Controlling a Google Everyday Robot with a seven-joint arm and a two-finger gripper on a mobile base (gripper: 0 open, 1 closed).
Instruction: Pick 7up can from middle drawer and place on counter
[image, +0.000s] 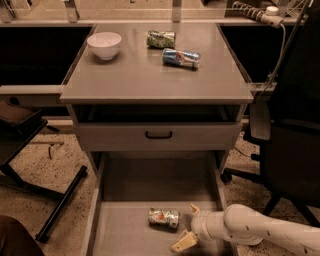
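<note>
The 7up can (163, 218), pale silver with green and red-orange marks, lies on its side on the floor of the open middle drawer (130, 235). My gripper (186, 226) is in the drawer just right of the can, open, with one finger (193, 208) above and one finger (182, 243) below; neither touches the can. The white arm comes in from the lower right. The grey counter (145, 75) is above.
On the counter stand a white bowl (104, 45), a dark green can (161, 39) and a blue-silver-red can (181, 58), both lying down. A drawer front with a black handle (158, 135) is above the open drawer. A black chair (292, 130) stands at the right.
</note>
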